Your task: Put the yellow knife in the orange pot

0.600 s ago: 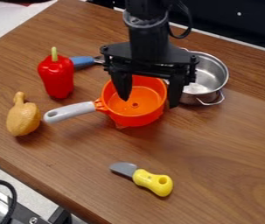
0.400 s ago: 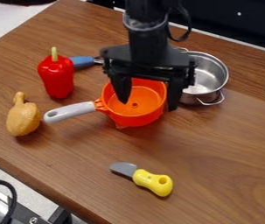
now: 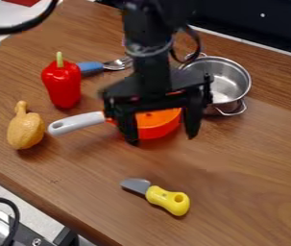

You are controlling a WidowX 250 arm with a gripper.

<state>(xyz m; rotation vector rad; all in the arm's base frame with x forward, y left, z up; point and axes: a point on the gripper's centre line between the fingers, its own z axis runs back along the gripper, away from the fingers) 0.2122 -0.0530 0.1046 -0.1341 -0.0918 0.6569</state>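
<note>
Knife (image 3: 167, 200): flat on the desk (image 3: 250, 168) in the lower middle of the frame, grey blade (image 3: 135, 184) to the upper left, yellow handle (image 3: 167, 200) to the lower right. Its long axis slants down to the right.
Fingers (image 3: 193, 115): spread wide, the orange pot showing between them, pointing down near the middle of the frame. You have just the one arm (image 3: 151, 67) to work with.
Fingers to knife: the knife lies well apart from them, toward the bottom of the frame, with the yellow handle a little to the right. That is the offset you need to close first.
Turn: the fingers stand nearly side by side across the frame, oblique to the knife. To close squarely across the handle, you would probably need to turn them counterclockwise as you see them here.
Orange pot (image 3: 157, 129): middle of the frame, partly hidden by the fingers, grey handle (image 3: 77, 123) pointing left. The knife is outside it, so your pick is still to do.
Risk: coming down too far to the upper left could put you on the thin blade; aim for the thicker handle.
Neighbours: red pepper (image 3: 62, 84) and tan drumstick-shaped toy (image 3: 26, 129) at left, blue-handled utensil (image 3: 90, 67) upper left, steel pot (image 3: 230, 86) upper right.
</note>
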